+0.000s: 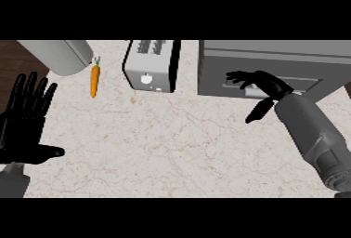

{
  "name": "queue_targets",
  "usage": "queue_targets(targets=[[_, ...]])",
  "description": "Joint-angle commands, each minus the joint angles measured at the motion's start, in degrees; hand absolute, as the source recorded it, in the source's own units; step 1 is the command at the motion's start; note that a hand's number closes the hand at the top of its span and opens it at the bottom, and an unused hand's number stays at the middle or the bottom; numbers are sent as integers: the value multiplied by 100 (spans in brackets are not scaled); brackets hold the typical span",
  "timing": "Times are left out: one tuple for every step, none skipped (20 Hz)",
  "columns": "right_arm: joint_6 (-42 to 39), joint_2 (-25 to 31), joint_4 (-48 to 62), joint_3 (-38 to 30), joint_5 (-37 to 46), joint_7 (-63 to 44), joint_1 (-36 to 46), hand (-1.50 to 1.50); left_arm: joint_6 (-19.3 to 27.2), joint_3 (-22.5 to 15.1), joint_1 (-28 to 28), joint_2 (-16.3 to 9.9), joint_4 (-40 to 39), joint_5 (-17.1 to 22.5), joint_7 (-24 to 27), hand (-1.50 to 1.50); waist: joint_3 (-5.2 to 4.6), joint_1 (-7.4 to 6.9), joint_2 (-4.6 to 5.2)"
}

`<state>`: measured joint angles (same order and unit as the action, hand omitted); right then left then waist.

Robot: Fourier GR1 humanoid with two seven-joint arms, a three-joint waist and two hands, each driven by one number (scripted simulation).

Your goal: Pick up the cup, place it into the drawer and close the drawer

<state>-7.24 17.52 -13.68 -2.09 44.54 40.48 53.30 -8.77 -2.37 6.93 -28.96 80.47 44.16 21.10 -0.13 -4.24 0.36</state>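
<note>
A grey drawer unit point(302, 60) stands at the counter's back right. My right hand point(264, 85) lies against its front face, fingers spread and only slightly bent, thumb pointing down towards the counter. It holds nothing. None of the drawer's inside shows. A large grey cylinder point(61, 56), possibly the cup, stands at the back left, close to my left hand's fingertips. My left hand point(24, 123) rests open at the left edge, fingers up.
A white and black toaster point(152, 65) stands at the back centre, left of the drawer unit. An orange carrot point(94, 81) lies between the grey cylinder and the toaster. Pale marble counter point(165, 148) fills the middle and front.
</note>
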Motion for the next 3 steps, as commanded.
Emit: queue_targets(targets=[[420, 241, 327, -153, 50, -727, 435, -150, 5, 57, 270, -57, -27, 43, -155, -150, 35, -101, 199], [377, 284, 369, -232, -35, -610, 405, -150, 69, 50, 88, -28, 19, -101, 4, -150, 35, -116, 176], [324, 415, 369, -227, -32, -478, 393, -150, -43, -6, 122, -31, -166, -165, 26, -150, 32, -80, 204]])
